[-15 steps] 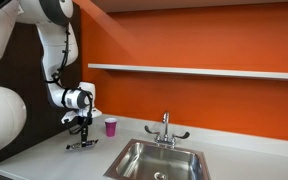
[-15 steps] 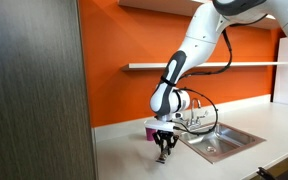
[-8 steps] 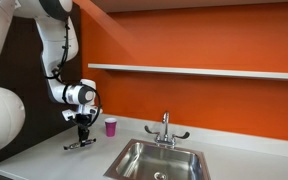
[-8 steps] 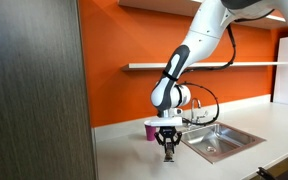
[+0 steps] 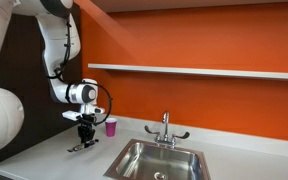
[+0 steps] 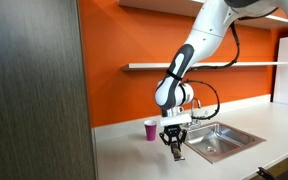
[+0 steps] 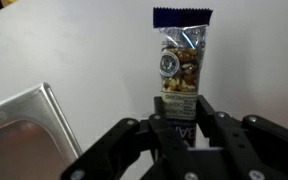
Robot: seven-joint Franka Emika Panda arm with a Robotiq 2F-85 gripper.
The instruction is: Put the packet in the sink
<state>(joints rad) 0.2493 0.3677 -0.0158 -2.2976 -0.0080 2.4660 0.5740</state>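
My gripper [image 7: 181, 118] is shut on the lower end of the packet [image 7: 181, 58], an oblong wrapper with a dark top edge and a clear window showing nuts. In both exterior views the gripper [image 5: 86, 137] [image 6: 175, 147] points down and holds the dark packet [image 5: 80, 146] [image 6: 177, 153] at or just above the white counter. The steel sink [image 5: 144, 158] [image 6: 232, 137] lies beside it, a short way off. A corner of the sink [image 7: 29, 115] also shows in the wrist view.
A small pink cup [image 5: 110, 126] [image 6: 150, 130] stands on the counter just behind the gripper. A chrome tap [image 5: 165, 128] [image 6: 199, 117] rises behind the basin. An orange wall with a shelf [image 5: 194, 70] backs the counter. A dark cabinet [image 6: 34, 90] stands at one side.
My gripper has moved sideways toward the sink with the packet in it.
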